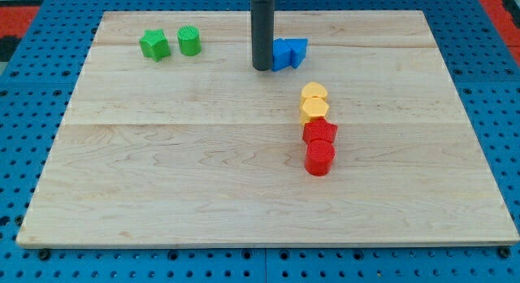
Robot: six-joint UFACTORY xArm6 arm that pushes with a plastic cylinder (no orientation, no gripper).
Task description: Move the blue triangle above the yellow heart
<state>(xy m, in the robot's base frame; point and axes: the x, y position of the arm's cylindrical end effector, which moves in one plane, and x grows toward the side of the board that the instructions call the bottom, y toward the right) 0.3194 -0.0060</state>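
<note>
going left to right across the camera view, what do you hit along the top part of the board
green star → green cylinder → my tip → blue blocks, touching the tip's right side

Bright, even overhead light; soft short shadows under blocks; sharp focus; no glare on wooden board [162, 177].

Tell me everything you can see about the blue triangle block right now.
The blue triangle is a small, matte blue wedge lying flat near the top of the wooden board. It sits pressed against a blue cube-like block on its left. My tip is at that neighbour's left side, partly hiding it. The yellow blocks lie apart, below it.
</note>
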